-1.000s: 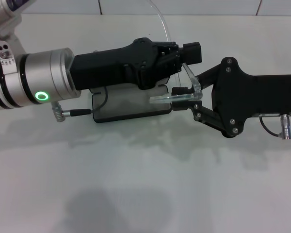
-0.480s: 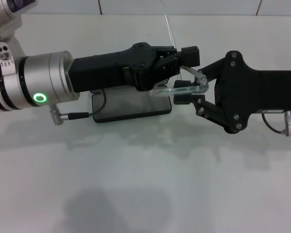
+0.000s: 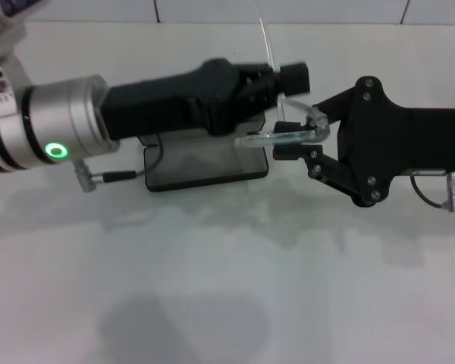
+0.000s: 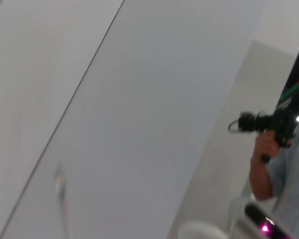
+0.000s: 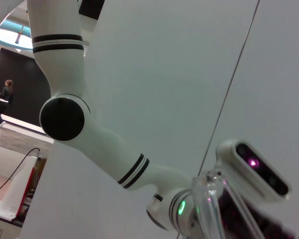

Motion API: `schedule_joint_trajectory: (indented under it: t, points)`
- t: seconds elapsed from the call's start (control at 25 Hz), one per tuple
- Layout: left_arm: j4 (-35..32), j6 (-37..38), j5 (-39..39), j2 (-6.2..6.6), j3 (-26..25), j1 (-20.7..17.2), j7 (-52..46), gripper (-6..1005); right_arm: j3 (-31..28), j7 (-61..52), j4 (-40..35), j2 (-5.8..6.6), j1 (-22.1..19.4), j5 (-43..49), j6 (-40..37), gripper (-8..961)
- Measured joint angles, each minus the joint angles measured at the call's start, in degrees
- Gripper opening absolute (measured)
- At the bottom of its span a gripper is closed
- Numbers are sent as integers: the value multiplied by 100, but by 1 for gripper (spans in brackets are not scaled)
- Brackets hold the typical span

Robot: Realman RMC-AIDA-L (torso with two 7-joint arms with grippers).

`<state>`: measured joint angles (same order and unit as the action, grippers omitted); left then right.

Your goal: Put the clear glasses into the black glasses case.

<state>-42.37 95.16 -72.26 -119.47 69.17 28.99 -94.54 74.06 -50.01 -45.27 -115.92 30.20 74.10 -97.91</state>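
The clear glasses (image 3: 282,136) hang in the air between my two grippers, just past the right end of the black glasses case (image 3: 201,163). One thin clear arm of the glasses rises toward the back of the table. The case lies open on the white table, its grey lining showing, mostly under my left arm. My left gripper (image 3: 292,80) reaches in from the left and is shut on the upper part of the glasses. From the right, my right gripper (image 3: 288,140) is shut on the front of the frame. A clear piece of the glasses (image 5: 209,209) shows close up in the right wrist view.
The white table (image 3: 227,288) stretches in front of the case. A cable and plug (image 3: 114,177) hang from my left wrist beside the case. A person (image 4: 271,159) stands far off in the right wrist view.
The right gripper has barely moved, and the glasses are still held up between both grippers. The left arm has shifted slightly back and up. The case has not moved.
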Motion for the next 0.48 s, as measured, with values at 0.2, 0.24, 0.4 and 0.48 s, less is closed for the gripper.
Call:
schedule_joint_trajectory:
  t: [0.2,0.24,0.4,0.48]
  points:
    - [-116,98,843,-2,-129,-300,808,53,-6,98,38,-9,-98,-62,-8,84]
    - [-92,91,1020,-5,-188,-393,1101,52,4,135,39,-13,-124,-126,-38,84]
    - [385,-138,1405,-14,-640,-545,2107,50,34,119,43,0,-243,-395,-560,85]
    - [686,-285,1442,-11,-888,-513,2402,49,30,60,63,11,-256,-463,-987,85]
